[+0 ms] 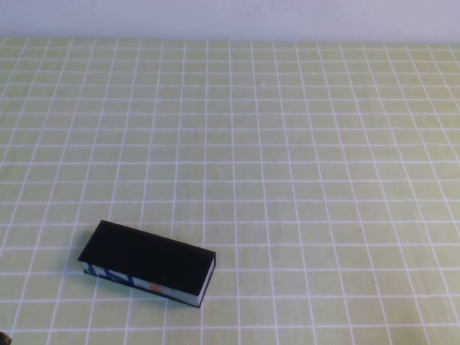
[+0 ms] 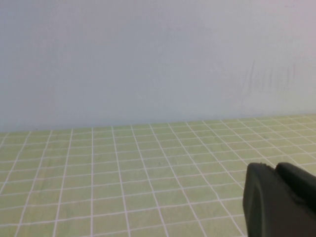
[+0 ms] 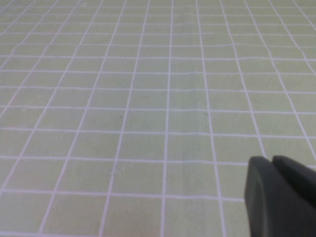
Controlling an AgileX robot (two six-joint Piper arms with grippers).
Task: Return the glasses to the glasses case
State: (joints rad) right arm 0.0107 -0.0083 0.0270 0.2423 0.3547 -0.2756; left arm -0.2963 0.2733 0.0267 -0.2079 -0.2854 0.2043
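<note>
High view looks steeply down on the desk (image 1: 302,144); both wrist views skim low over its checked cloth (image 3: 148,98)

A light green tablecloth (image 1: 302,180) with a grid of thin white lines covers the whole table, lying mostly flat (a few faint ripples show). Behind its far edge stands a plain, pale bluish-white wall (image 2: 148,59). The light is soft and even.
</note>
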